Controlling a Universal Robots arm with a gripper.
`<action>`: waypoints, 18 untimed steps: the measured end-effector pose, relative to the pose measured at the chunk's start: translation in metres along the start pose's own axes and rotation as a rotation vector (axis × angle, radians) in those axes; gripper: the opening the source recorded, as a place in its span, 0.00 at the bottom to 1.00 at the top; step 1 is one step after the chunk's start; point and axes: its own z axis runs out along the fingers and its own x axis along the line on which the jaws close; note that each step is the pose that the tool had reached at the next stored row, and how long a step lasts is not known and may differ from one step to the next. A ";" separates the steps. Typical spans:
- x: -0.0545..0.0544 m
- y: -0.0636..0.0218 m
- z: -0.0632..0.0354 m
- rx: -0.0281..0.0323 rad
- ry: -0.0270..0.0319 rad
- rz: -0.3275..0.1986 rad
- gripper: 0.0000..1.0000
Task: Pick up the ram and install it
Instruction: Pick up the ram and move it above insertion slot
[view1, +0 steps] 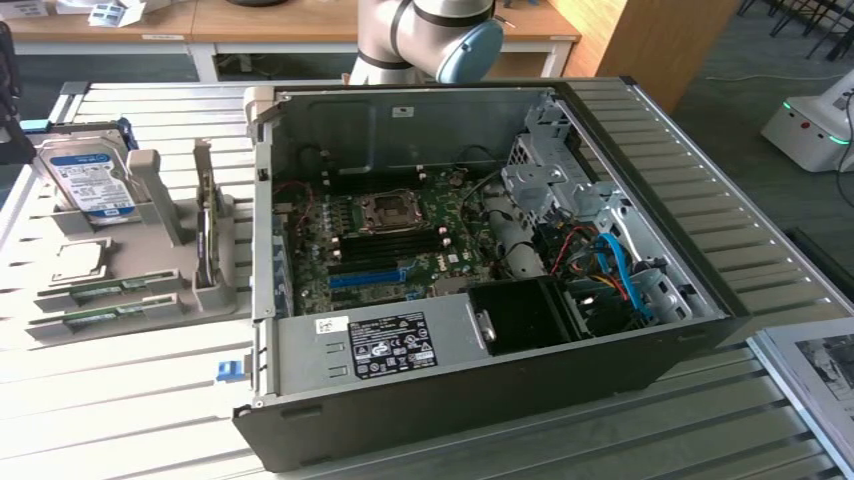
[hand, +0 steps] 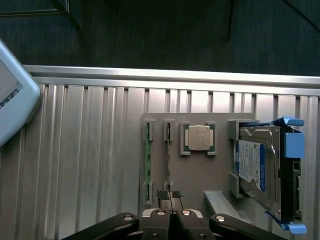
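While the ram (hand: 168, 160) stands on edge in a slot of the grey holder (hand: 200, 172), between the processor (hand: 198, 137) and a second green stick (hand: 147, 165), the gripper (hand: 169, 195) hangs in line with one end of it (how far above, I cannot tell), its jaws pressed together and holding nothing; the open computer case (view1: 441, 420) sits beside the holder
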 end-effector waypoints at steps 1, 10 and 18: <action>0.000 0.0000 0.0000 0.0005 0.0003 -0.008 0.10; 0.000 0.0000 0.0000 0.0041 0.0024 -0.065 0.10; 0.000 -0.0001 0.0023 0.0077 0.0026 -0.065 0.10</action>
